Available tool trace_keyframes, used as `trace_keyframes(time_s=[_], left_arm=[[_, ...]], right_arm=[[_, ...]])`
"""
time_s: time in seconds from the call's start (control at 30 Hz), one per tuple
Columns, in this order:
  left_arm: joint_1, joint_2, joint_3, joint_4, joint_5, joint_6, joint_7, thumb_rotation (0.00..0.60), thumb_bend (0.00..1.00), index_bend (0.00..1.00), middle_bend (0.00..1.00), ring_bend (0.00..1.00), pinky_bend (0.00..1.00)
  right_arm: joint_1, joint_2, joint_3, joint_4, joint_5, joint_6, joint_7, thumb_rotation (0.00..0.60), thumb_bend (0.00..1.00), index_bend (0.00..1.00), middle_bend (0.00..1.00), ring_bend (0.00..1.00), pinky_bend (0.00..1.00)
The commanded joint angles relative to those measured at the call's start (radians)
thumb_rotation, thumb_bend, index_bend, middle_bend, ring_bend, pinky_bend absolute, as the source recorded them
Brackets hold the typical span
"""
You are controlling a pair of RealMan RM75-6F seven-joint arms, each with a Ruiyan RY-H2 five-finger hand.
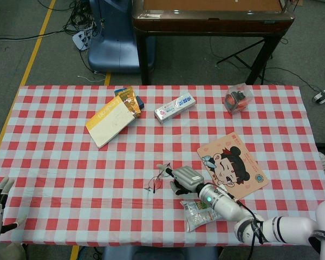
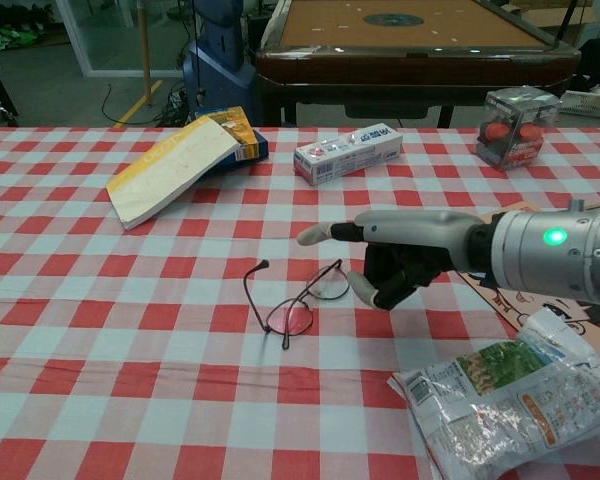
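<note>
Right hand [image 2: 385, 262] hovers just above glasses [image 2: 292, 300], mid-table.

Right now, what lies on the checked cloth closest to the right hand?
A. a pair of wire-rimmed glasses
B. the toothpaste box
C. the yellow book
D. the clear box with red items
A: the glasses lie just beside and below the right hand, whose fingers are raised off them, while the boxes and the book sit far back on the table.
</note>
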Motion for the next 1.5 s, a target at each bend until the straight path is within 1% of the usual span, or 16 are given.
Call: trace_keyframes(time_s=[0.03,0.13,0.33,0.5,0.67,0.8,0.9,1.03,1.1,1.17,1.27,1.5], left_arm=[[-0.001,0.0,0.0,-0.003,0.003,0.001,0.004,0.6,0.16,0.0,0.0,0.0,0.0],[-0.001,0.001,0.0,-0.01,0.008,0.006,0.008,0.6,0.16,0.0,0.0,0.0,0.0],[0.001,0.007,0.001,-0.023,0.013,0.013,0.019,0.6,0.16,0.0,0.0,0.0,0.0],[0.004,0.012,0.002,-0.029,0.015,0.02,0.018,0.6,0.16,0.0,0.0,0.0,0.0],[0.007,0.015,0.002,-0.029,0.013,0.022,0.01,0.6,0.16,0.0,0.0,0.0,0.0],[0.006,0.014,0.004,-0.03,0.018,0.021,0.01,0.6,0.16,0.0,0.0,0.0,0.0],[0.007,0.015,0.003,-0.028,0.016,0.022,0.004,0.6,0.16,0.0,0.0,0.0,0.0],[0.01,0.018,0.002,-0.022,0.011,0.023,-0.006,0.6,0.16,0.0,0.0,0.0,0.0],[0.012,0.018,0.002,-0.018,0.01,0.023,-0.011,0.6,0.16,0.0,0.0,0.0,0.0],[0.014,0.017,0.002,-0.013,0.007,0.023,-0.016,0.6,0.16,0.0,0.0,0.0,0.0],[0.016,0.016,0.002,-0.004,0.001,0.021,-0.025,0.6,0.16,0.0,0.0,0.0,0.0],[0.014,0.014,0.0,0.005,0.001,0.017,-0.032,0.6,0.16,0.0,0.0,0.0,0.0]], right_arm=[[-0.06,0.081,-0.013,-0.098,-0.13,0.095,0.021,0.6,0.68,0.0,0.98,1.0,0.96],[-0.075,0.113,-0.033,-0.132,-0.206,0.117,0.032,0.6,0.68,0.0,0.98,1.0,0.95],[-0.095,0.142,-0.099,-0.172,-0.343,0.13,0.034,0.6,0.68,0.0,0.98,1.0,0.96],[-0.094,0.15,-0.142,-0.186,-0.395,0.107,0.015,0.6,0.68,0.0,0.98,1.0,0.96],[-0.086,0.157,-0.16,-0.203,-0.414,0.081,0.002,0.6,0.68,0.0,0.98,1.0,0.96],[-0.064,0.123,-0.141,-0.189,-0.389,0.049,-0.06,0.6,0.68,0.0,0.98,1.0,0.96],[-0.053,0.081,-0.12,-0.177,-0.342,0.044,-0.176,0.6,0.69,0.0,0.99,1.0,0.96],[-0.036,0.023,-0.093,-0.179,-0.243,0.047,-0.347,0.6,0.69,0.0,1.0,1.0,0.96],[-0.026,0.001,-0.083,-0.177,-0.193,0.045,-0.398,0.6,0.69,0.0,1.0,1.0,0.96],[-0.012,-0.02,-0.073,-0.175,-0.14,0.042,-0.441,0.6,0.69,0.0,1.0,1.0,0.96],[0.005,-0.044,-0.07,-0.17,-0.087,0.052,-0.502,0.6,0.69,0.0,1.0,1.0,0.96],[0.038,-0.097,-0.061,-0.141,0.002,0.071,-0.569,0.6,0.69,0.0,1.0,1.0,0.96]])
